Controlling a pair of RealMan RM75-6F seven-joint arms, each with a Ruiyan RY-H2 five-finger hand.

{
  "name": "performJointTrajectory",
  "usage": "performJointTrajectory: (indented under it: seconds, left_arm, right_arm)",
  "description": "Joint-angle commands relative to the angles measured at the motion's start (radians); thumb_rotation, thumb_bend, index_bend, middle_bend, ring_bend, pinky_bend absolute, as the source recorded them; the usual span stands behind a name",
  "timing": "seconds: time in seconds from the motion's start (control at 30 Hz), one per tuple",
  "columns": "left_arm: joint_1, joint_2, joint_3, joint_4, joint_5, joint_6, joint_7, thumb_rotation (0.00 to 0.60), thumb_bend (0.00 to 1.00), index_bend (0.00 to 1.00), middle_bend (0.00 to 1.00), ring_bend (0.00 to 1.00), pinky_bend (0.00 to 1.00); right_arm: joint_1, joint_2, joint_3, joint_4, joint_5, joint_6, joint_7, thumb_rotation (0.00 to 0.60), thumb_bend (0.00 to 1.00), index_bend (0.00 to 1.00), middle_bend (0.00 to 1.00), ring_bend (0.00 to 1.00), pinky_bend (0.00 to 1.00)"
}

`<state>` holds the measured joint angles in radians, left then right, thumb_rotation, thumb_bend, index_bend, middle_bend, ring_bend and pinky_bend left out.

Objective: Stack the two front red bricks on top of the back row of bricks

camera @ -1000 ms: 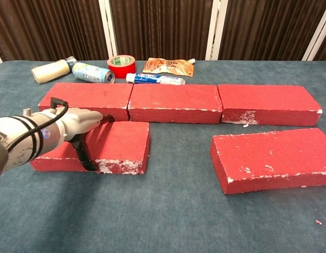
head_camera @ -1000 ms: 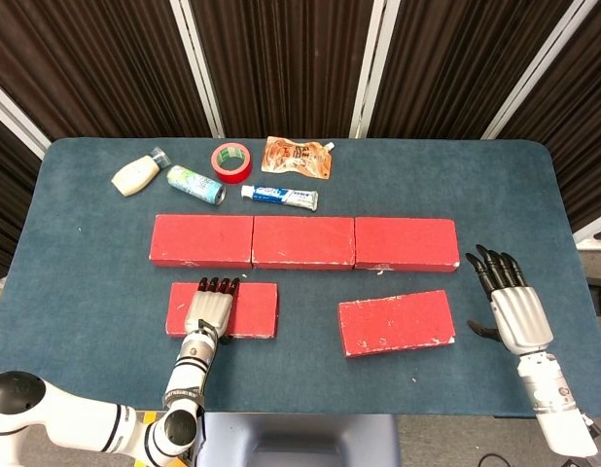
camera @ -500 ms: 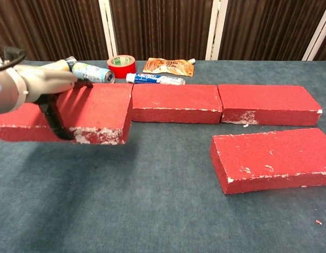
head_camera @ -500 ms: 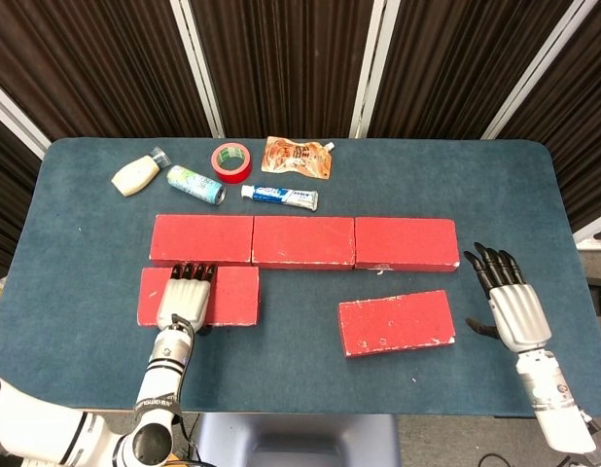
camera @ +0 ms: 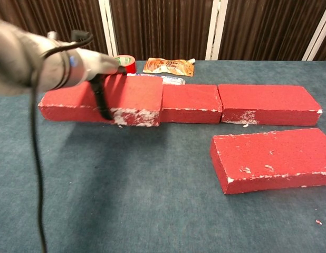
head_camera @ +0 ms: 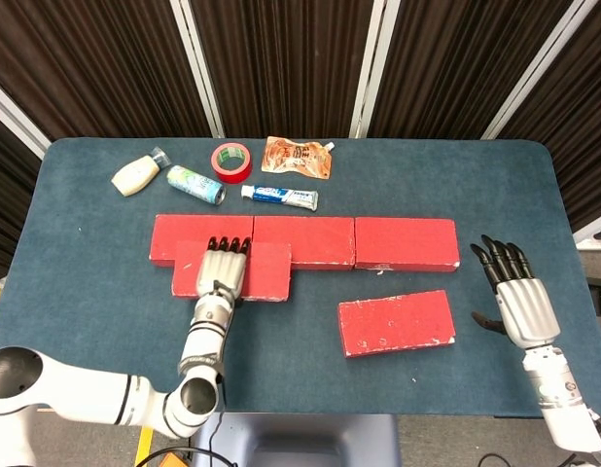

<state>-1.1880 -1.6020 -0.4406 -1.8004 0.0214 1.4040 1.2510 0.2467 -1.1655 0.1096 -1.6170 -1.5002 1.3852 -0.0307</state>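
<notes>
The bench [head_camera: 77, 292] carries a back row of bricks [head_camera: 305, 241] running left to right across its middle. The lifted brick [head_camera: 266, 270], long axis parallel to the row, hangs over the row's front left part, gripped by the left hand [head_camera: 221, 272]. The second front brick [head_camera: 396, 322] lies slightly skewed toward the front right. The right hand [head_camera: 514, 297] hovers near the right edge, fingers apart, holding nothing. No writing is legible.

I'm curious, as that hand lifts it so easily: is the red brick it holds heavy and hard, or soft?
Probably light: the left hand carries the held red brick alone, gripped across its width. Likely stiff, since it stays flat beyond the grip. White chips along its edge hint at crumbly foam, perhaps easily dented.
</notes>
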Motion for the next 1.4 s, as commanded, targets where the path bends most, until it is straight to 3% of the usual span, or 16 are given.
performJointTrajectory:
  seconds: [0.03, 0.23, 0.53, 1.0, 1.23, 1.4]
  left_arm:
    - [-0.056, -0.015, -0.051, 0.052, -0.07, -0.019, 0.047, 0.6, 0.29, 0.0, 0.19, 0.0, 0.02]
    - [-0.106, -0.026, -0.085, 0.155, -0.121, -0.082, 0.071, 0.6, 0.29, 0.0, 0.19, 0.0, 0.02]
    - [-0.139, -0.035, -0.08, 0.299, -0.123, -0.204, 0.065, 0.6, 0.3, 0.0, 0.19, 0.0, 0.02]
    - [-0.194, -0.063, -0.114, 0.548, -0.296, -0.339, 0.115, 0.6, 0.3, 0.0, 0.19, 0.0, 0.02]
    - [-0.204, -0.08, -0.096, 0.598, -0.303, -0.374, 0.137, 0.6, 0.3, 0.0, 0.18, 0.0, 0.02]
    - [-0.191, -0.067, -0.077, 0.57, -0.262, -0.38, 0.116, 0.6, 0.3, 0.0, 0.18, 0.0, 0.02]
  right_arm:
    - [-0.002, 0.002, 0.001, -0.003, 0.005, 0.001, -0.002, 0.6, 0.0, 0.0, 0.04, 0.01, 0.0]
    - [-0.002, 0.011, 0.002, -0.016, 0.006, 0.003, -0.013, 0.6, 0.0, 0.0, 0.04, 0.01, 0.0]
    - [-0.005, 0.025, 0.01, -0.05, 0.018, 0.01, -0.049, 0.6, 0.0, 0.0, 0.04, 0.01, 0.0]
    - [0.002, 0.026, 0.021, -0.07, 0.048, -0.005, -0.089, 0.6, 0.0, 0.0, 0.04, 0.01, 0.0]
    - [0.011, 0.016, 0.023, -0.061, 0.06, -0.021, -0.096, 0.6, 0.0, 0.0, 0.04, 0.01, 0.0]
    - [0.013, 0.01, 0.024, -0.051, 0.067, -0.024, -0.093, 0.6, 0.0, 0.0, 0.04, 0.01, 0.0]
